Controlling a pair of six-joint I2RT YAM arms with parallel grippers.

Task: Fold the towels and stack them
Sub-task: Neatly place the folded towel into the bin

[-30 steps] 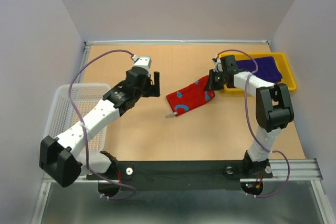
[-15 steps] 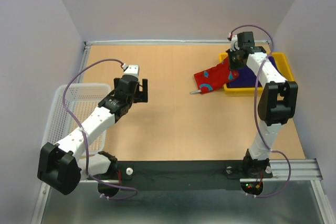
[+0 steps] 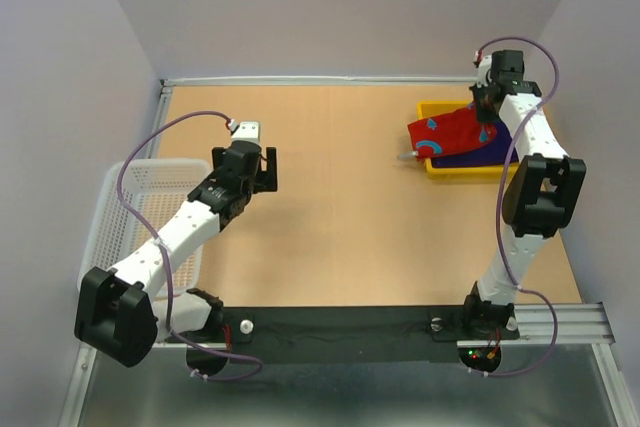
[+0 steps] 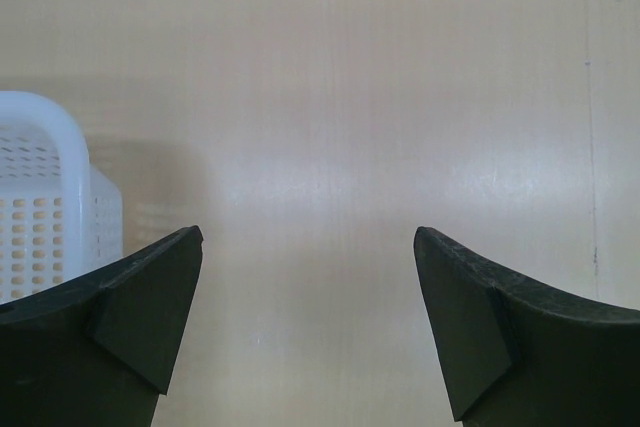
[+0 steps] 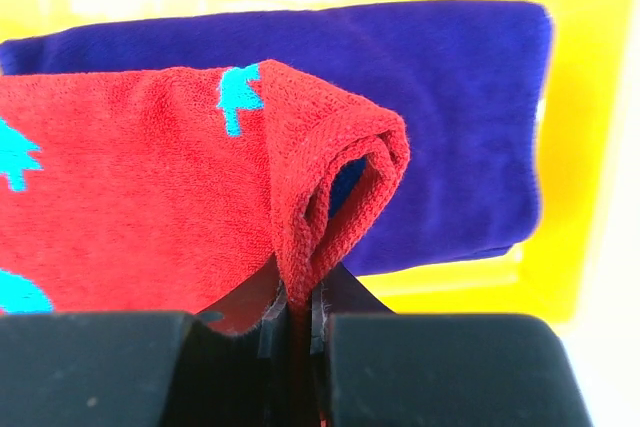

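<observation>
1. The white mesh basket (image 3: 120, 232) sits along the left edge of the tabletop (image 3: 340, 217), towards the near-left corner.
2. Just beside the basket's far-right corner, the left gripper (image 4: 308, 239) hovers over bare wood. Its jaws are spread wide and hold nothing. It is well apart from the work and is best left parked there.
3. In the far-right corner stands the yellow tray (image 3: 455, 171), with a folded deep purple towel (image 5: 450, 117) lying flat inside. Whether another towel lies beneath it cannot be told.
4. The red towel (image 5: 140, 187), with its light-blue marks, is clenched in the right gripper (image 5: 298, 302), which pinches it at a doubled-over edge. It hangs over the left part of the tray, above the purple towel, and its left end reaches out past the tray's left rim.
5. The step in hand looks like setting the folded red towel onto the purple one.
   - Carry the towel further right so the overhanging end comes inside the rim.
   - Square the pinched edge with the purple towel's right-hand edge.
   - Lower it until the cloth rests fully on the stack.
6. Let go only once the towel is supported, then lift straight up. A sideways pull would likely drag the top layer and open the fold.
</observation>
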